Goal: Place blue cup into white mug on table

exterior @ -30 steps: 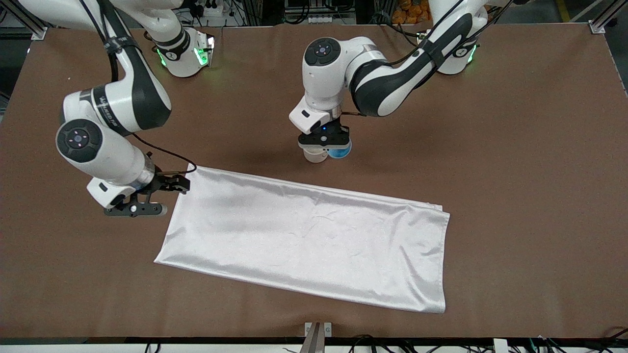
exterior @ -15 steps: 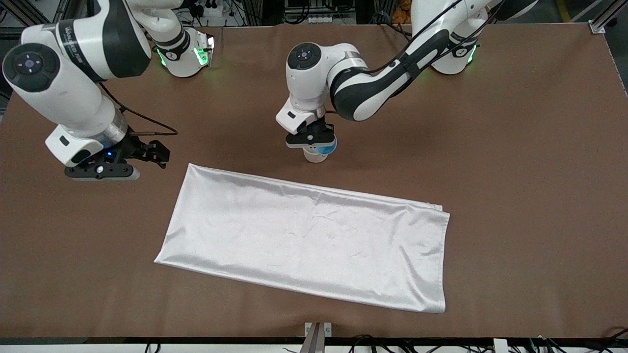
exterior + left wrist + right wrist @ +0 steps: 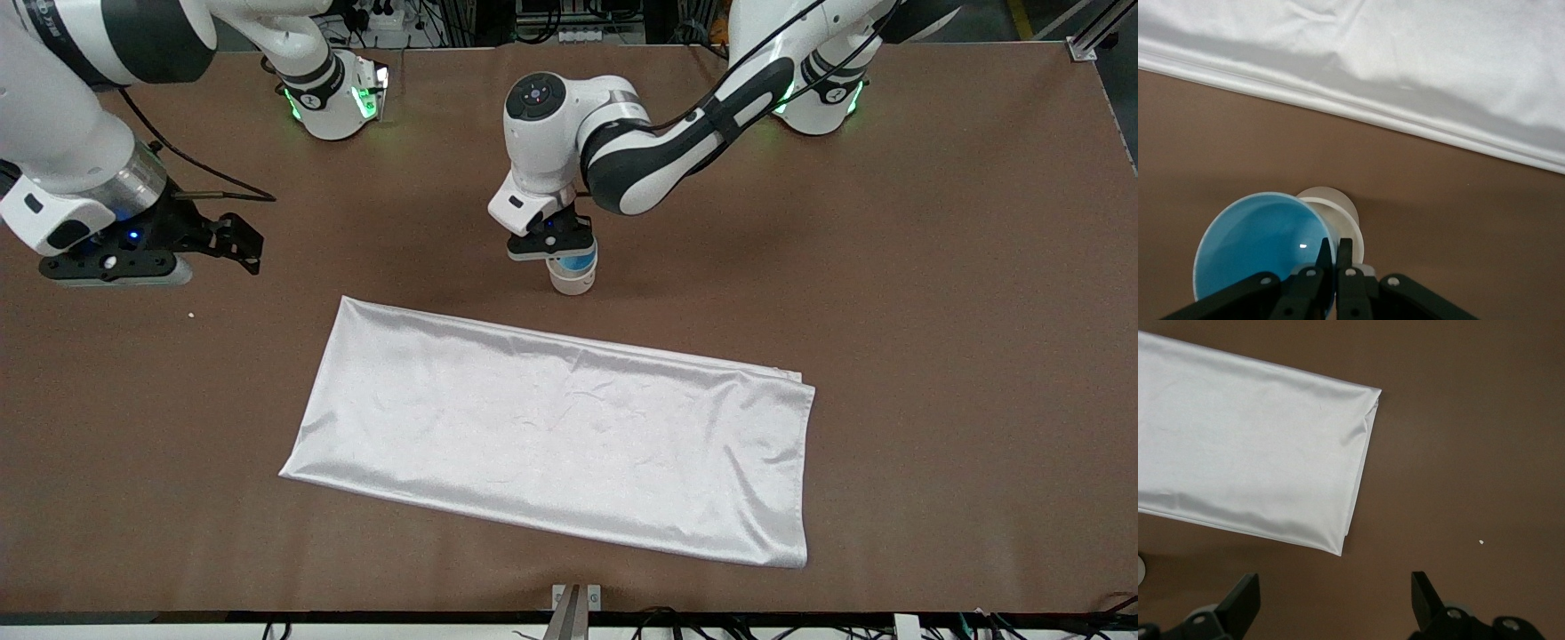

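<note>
While left gripper [image 3: 1336, 257] pinches blue cup [image 3: 1261, 243] over white mug [image 3: 572, 281] | right gripper [image 3: 1335, 593] spread

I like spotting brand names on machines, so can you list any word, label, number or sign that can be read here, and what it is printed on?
None can be read.
Blue cup, held in the shut left pincer over the white mug: plain, no print shows.
White satin cloth: plain.
Table: bare brown, no marks.
Right pincer, open, waiting over the table at the right arm's end: no lettering shows.
</note>
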Motion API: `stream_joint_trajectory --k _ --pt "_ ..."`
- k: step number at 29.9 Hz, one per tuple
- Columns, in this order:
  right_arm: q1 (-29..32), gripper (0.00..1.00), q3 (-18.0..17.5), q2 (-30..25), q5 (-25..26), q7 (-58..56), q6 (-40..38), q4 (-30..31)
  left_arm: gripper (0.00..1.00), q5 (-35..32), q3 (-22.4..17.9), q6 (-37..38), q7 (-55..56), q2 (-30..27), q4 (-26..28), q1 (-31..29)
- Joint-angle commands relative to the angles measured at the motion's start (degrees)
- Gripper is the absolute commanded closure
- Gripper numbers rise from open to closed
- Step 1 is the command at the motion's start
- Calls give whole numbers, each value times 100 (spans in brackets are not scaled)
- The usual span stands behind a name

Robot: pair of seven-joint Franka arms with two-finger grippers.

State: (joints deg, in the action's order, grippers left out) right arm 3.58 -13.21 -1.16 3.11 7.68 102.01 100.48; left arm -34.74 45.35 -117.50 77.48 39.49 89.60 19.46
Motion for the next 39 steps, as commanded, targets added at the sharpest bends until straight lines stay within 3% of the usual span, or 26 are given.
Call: stream_joint_trajectory --k 1,9,18,21,24,25,26,30,39 --pt "-59 0 204 -43 -144 -127 -93 -1 100 -305 70 70 206 217 -127 75" --pt "-59 0 608 -7 -654 -109 -436 -195 100 -480 70 61 206 445 -119 93" --pt "-120 0 1118 72 -557 -153 -734 -414 100 -489 61 61 136 568 -127 58" --pt "-112 0 1153 124 -549 -135 -936 -537 87 -489 53 61 109 586 -145 49" --pt "-85 0 1180 160 -444 -153 -990 -573 62 -489 44 52 48 586 -145 49" --pt "-85 0 1189 160 -400 -153 -972 -564 40 -489 44 61 13 586 -154 49" --pt "-85 0 1197 160 -356 -153 -963 -564 3 -489 44 61 -31 586 -154 49" --pt "-85 0 1189 168 -92 -214 -884 -573 0 -481 44 61 -84 560 -171 32" --pt "-94 0 1189 230 -65 -425 -673 -564 0 -454 44 78 -110 393 -171 -47"
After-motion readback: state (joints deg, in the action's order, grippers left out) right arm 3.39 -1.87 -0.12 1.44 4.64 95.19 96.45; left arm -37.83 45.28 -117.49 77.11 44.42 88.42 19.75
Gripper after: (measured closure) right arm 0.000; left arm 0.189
